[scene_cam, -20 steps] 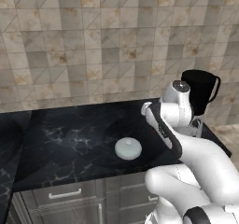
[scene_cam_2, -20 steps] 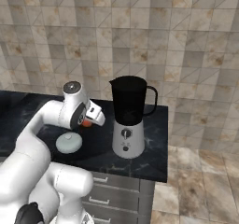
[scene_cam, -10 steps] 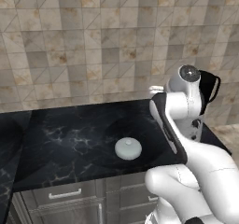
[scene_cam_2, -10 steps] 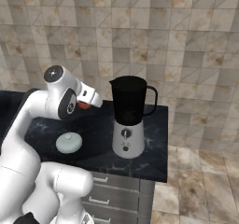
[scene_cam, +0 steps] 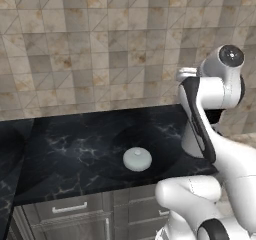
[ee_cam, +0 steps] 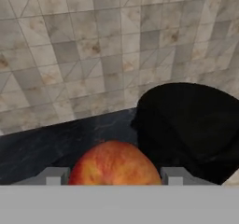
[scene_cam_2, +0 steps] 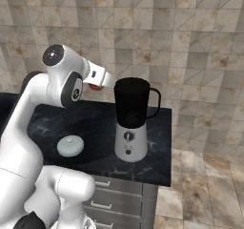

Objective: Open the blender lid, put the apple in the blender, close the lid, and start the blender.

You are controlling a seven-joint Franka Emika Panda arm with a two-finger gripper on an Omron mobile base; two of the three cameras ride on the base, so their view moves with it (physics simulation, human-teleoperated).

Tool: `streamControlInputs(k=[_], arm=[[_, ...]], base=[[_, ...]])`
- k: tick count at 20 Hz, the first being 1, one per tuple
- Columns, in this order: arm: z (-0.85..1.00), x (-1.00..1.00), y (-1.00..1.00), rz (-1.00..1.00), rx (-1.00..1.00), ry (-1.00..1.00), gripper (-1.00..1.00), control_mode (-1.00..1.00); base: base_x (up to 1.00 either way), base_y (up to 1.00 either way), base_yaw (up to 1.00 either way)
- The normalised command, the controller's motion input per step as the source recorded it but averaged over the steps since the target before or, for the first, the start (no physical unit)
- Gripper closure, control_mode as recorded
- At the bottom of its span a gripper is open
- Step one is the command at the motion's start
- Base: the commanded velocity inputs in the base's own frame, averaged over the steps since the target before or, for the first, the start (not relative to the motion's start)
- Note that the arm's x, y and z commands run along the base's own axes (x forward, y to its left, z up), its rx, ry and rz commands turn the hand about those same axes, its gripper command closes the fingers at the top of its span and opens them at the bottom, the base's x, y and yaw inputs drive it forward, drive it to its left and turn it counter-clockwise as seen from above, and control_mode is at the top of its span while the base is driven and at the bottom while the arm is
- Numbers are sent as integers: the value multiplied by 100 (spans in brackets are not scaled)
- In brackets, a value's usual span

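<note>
The tool (ee_cam: 114, 174) pinches the apple (ee_cam: 115, 164) in the air beside the open blender (scene_cam_2: 132, 123); the blender lid (scene_cam_2: 70, 145) lies on the tabletop (scene_cam: 75, 154) left of the blender.

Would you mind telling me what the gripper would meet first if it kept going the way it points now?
Probably the open top of the blender jar, just ahead of the held apple, though depth is unclear.

Beige tiled wall (scene_cam: 100, 44) behind black marble counter (scene_cam: 75, 154)

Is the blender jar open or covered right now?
Open. The blender shows a bare dark jar mouth, and the blender lid lies on the counter beside it, knob up.
</note>
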Motion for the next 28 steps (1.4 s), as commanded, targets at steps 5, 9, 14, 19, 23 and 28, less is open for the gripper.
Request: streamControlInputs(k=[5, 9, 14, 19, 23, 28], arm=[[83, -1, -42, -3, -2, -5, 100, -100], [14, 4, -56, -6, 0, 0, 100, -100], [-1, 24, -63, -2, 2, 3, 100, -100], [-46, 31, -28, 0, 1, 11, 100, -100], [-75, 47, 0, 0, 0, 15, 100, -100], [-71, 43, -1, 2, 1, 15, 100, -100]], base=[[0, 0, 0], [0, 0, 0], [0, 0, 0], [0, 0, 0], [0, 0, 0], [0, 0, 0]])
